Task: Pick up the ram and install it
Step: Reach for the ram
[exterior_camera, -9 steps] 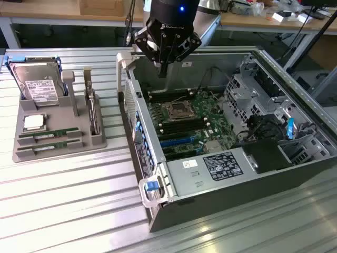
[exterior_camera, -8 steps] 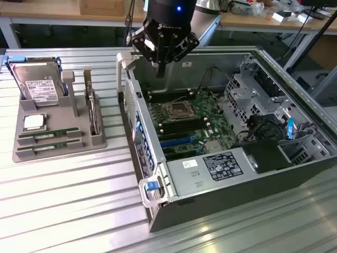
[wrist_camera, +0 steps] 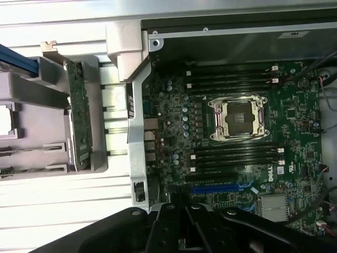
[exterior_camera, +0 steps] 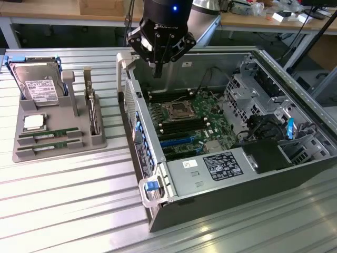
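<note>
Two green ram sticks lie side by side in the front slots of the grey holder tray, at the exterior view's left. My gripper hangs over the back left corner of the open computer case, well away from the sticks. Its dark fingers are shut together and hold nothing. Below it the motherboard shows black memory slots on both sides of the processor socket.
The tray also carries a silver hard drive, a square processor chip and an upright green card. The case's metal wall stands between tray and motherboard. Cables and drive cages occupy the case's far side.
</note>
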### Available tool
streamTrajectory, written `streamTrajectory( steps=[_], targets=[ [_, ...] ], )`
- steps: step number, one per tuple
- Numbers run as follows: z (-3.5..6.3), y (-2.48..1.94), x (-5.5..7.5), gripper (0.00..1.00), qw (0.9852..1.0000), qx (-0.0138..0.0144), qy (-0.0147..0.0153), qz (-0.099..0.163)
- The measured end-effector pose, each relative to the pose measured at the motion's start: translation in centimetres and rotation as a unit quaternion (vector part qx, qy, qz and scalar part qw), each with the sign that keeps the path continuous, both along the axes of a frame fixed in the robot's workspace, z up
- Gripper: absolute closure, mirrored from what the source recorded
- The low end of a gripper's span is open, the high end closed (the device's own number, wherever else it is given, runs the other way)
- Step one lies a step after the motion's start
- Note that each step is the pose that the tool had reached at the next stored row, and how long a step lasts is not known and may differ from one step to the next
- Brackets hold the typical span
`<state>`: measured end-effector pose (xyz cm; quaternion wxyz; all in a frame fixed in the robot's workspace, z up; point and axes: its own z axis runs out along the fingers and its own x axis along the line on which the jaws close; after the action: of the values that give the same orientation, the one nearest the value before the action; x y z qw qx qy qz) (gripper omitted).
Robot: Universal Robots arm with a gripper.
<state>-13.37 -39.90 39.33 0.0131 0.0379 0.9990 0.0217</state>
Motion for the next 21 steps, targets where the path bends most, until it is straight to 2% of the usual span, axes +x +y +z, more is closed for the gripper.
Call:
streamTrajectory(
  steps=[21],
  targets=[
    [0.00, 0.00, -2.5, 0.89, 1.0000, 0.0000, 0.0000, 0.000]
  ],
)
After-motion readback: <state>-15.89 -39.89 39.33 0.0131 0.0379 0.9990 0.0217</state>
